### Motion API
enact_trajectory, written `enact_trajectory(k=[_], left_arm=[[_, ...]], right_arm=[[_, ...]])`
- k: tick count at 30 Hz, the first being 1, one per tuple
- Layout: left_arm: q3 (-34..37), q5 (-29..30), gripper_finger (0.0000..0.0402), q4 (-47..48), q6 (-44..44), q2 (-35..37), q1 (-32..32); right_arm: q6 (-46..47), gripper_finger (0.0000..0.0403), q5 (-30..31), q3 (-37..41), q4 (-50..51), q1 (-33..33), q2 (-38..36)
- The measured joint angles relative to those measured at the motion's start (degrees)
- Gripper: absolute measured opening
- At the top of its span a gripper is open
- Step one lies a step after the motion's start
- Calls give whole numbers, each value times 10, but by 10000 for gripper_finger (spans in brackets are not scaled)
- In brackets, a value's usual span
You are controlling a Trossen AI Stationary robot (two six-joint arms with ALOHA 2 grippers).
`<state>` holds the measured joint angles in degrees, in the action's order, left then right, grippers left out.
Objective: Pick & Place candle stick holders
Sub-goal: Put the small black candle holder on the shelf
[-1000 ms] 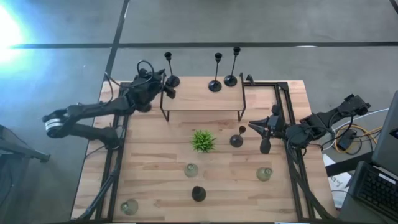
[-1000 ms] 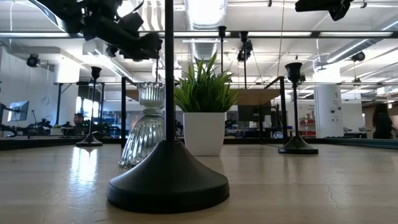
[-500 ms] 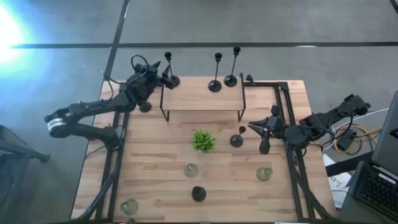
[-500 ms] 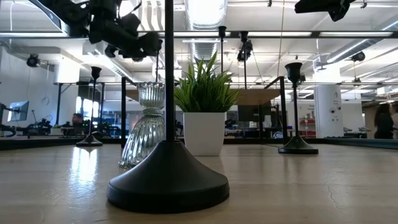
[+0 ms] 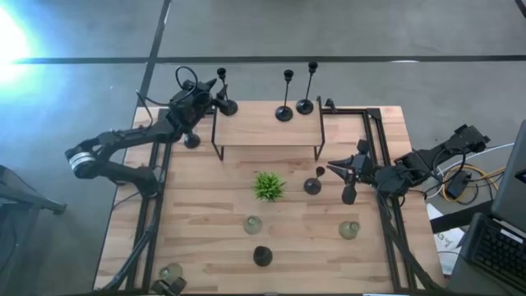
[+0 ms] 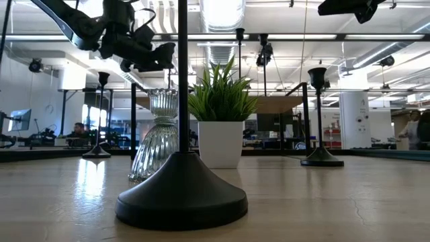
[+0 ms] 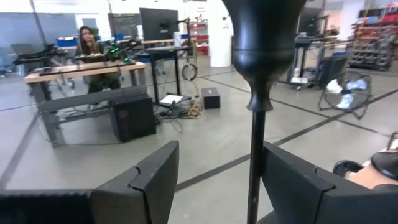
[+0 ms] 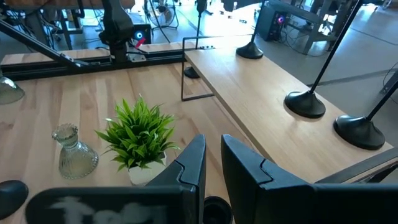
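Observation:
Three slim black candle stick holders stand by their round bases on a raised wooden shelf (image 5: 255,131): a left one (image 5: 223,89), a middle one (image 5: 285,97) and a right one (image 5: 309,84). My left gripper (image 5: 215,100) is open at the left one. Its fingers stand on either side of the thin stem (image 7: 254,162) just below the cup top (image 7: 264,37), and the stem is close to one finger. My right gripper (image 5: 341,170) hovers near the table's right side, its fingers (image 8: 213,165) nearly together and empty. More black holders stand on the table (image 5: 314,182) (image 5: 262,256) (image 5: 191,141).
A small green plant (image 5: 268,186) in a white pot stands mid-table. Three squat glass holders (image 5: 251,224) (image 5: 349,229) (image 5: 171,273) stand toward the near edge. Black frame rails (image 5: 374,148) run along the table's sides. People sit at desks in the room beyond.
My left gripper has moved toward the table's far edge and slightly left, ending around the stem of the left holder on the shelf. The holders have stayed in place.

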<state>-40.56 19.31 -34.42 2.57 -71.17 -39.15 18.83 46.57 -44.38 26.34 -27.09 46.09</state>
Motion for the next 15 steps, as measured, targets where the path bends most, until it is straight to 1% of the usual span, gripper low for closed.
enact_trajectory(k=[2, 5, 8, 12, 15], left_arm=[[0, -20, 220, -8, -1, -5, -3], [-5, -32, 217, -6, -1, -14, -6], [-17, -39, 200, -7, -1, -25, -7], [-31, -42, 149, 0, 3, -36, -7], [-34, -43, 93, 4, 4, -37, -7]], right_arm=[[-6, 43, 0, 0, 0, 0, 0], [-11, 43, 0, 0, 0, 0, 0], [-11, 43, 0, 0, 0, 0, 0], [-10, 43, 0, 0, 0, 0, 0], [-9, 43, 0, 0, 4, 0, 0]])
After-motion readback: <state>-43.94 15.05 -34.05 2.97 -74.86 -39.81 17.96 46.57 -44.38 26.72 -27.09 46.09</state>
